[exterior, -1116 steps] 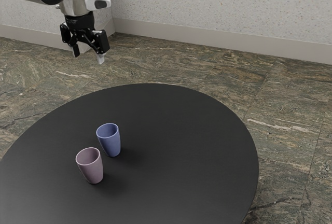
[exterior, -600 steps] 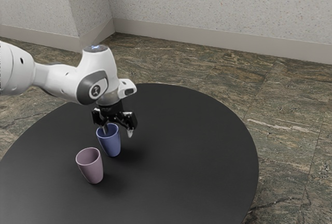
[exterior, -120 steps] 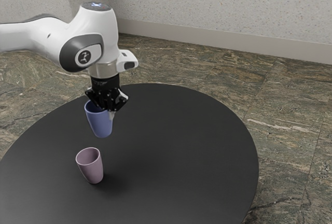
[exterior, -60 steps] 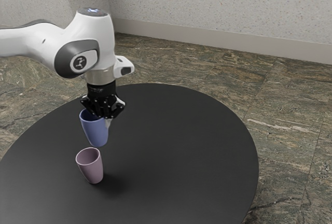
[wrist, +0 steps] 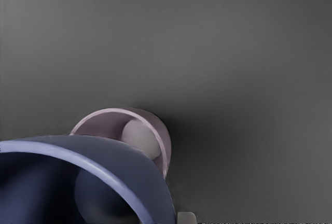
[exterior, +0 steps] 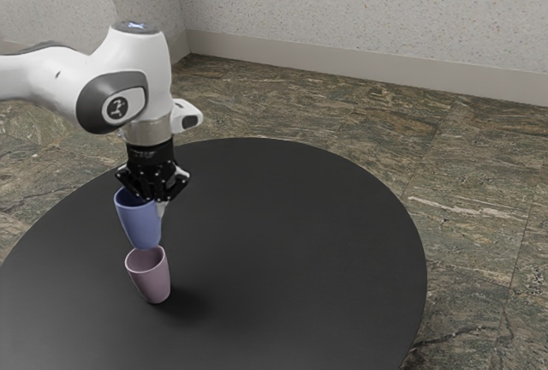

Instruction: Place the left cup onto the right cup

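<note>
You had the matte blue tapered cup (exterior: pixel 139 224) hanging tilted from the claw (exterior: pixel 151 199), which pinched its rim from two sides. Just beneath the claw, the cup's base hovered at the mouth of the matte mauve tapered cup (exterior: pixel 149 276); contact was unclear. That one stood upright on the round black table (exterior: pixel 300 250) below

Colours: blue cup (exterior: pixel 139 220), mauve cup (exterior: pixel 148 274), matte black table (exterior: pixel 291 241), black end effector (exterior: pixel 154 196), mottled brown stone floor (exterior: pixel 445 147), speckled grey wall (exterior: pixel 385 2).
</note>
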`<action>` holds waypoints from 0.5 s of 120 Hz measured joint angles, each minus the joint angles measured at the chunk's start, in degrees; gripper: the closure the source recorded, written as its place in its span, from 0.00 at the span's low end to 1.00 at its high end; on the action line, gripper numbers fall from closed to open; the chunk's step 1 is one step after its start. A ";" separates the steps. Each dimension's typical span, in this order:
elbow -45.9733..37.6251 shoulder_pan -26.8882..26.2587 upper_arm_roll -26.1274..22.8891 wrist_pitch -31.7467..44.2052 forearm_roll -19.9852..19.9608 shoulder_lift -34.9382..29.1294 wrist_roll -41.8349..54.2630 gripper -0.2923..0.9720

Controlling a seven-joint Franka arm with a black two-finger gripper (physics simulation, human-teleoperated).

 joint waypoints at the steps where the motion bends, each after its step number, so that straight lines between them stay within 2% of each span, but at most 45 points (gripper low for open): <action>1: -0.13 0.00 0.01 0.01 0.00 -0.12 -0.02 0.85; 60: -2.87 0.78 0.08 2.59 0.09 -1.33 -0.68 0.85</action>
